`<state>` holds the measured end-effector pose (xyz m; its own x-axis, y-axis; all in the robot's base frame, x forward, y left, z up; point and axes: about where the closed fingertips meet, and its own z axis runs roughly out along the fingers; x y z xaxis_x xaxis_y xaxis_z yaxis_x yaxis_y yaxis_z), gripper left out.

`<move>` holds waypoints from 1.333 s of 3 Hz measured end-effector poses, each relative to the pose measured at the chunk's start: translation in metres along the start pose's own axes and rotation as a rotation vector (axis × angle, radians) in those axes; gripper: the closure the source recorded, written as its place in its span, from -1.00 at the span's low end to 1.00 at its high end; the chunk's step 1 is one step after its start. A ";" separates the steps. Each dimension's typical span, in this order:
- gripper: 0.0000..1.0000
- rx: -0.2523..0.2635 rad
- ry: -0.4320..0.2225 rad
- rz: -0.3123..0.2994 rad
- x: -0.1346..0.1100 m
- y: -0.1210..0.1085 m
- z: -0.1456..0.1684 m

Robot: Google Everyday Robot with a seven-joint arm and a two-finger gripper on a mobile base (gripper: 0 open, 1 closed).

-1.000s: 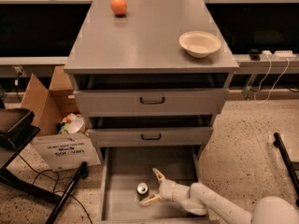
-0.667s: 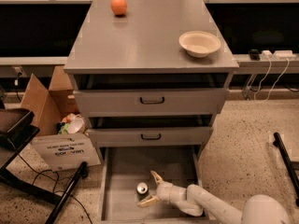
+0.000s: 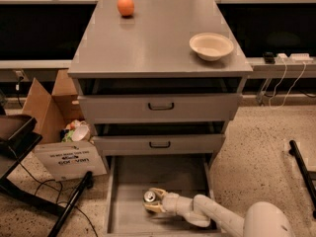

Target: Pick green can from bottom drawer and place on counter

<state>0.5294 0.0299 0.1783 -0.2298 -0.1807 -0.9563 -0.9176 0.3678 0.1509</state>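
Item one, jaws. My gripper (image 3: 152, 201) lies low inside the bottom drawer (image 3: 163, 172), a wide, shallow grey metal tray with a plain, flat floor, pulled out from the cabinet. My two cream-coloured fingers (image 3: 158, 191) are drawn narrow, one on each side of the green can (image 3: 149, 196), a small cylindrical drink can with a shiny silver top. They appear to press against its sides. The contact is hard to confirm from this angle, so I record the grip as probable.

Item two, task object. The green can stands upright on the bottom drawer's floor, left of that drawer's centre and toward its front. Its round silver top faces up.

Item three, arm. My smooth, rounded white arm (image 3: 212, 212) reaches into the bottom drawer from its front right corner.

Item four, surroundings. Above the bottom drawer, two grey drawer fronts carry thin black handles. Higher still above the bottom drawer is the counter (image 3: 153, 48), a broad, flat, matte grey rectangle. It holds a round orange fruit (image 3: 125, 6) and a shallow cream bowl (image 3: 211, 46).
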 end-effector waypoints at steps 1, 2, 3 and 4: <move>0.62 0.000 0.000 0.000 0.000 0.000 0.000; 1.00 0.000 -0.002 -0.004 -0.003 0.002 -0.002; 1.00 0.006 -0.023 -0.047 -0.033 0.024 -0.027; 1.00 0.133 -0.030 -0.100 -0.109 0.009 -0.092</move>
<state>0.5163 -0.0310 0.3068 -0.1278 -0.1955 -0.9723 -0.8839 0.4672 0.0222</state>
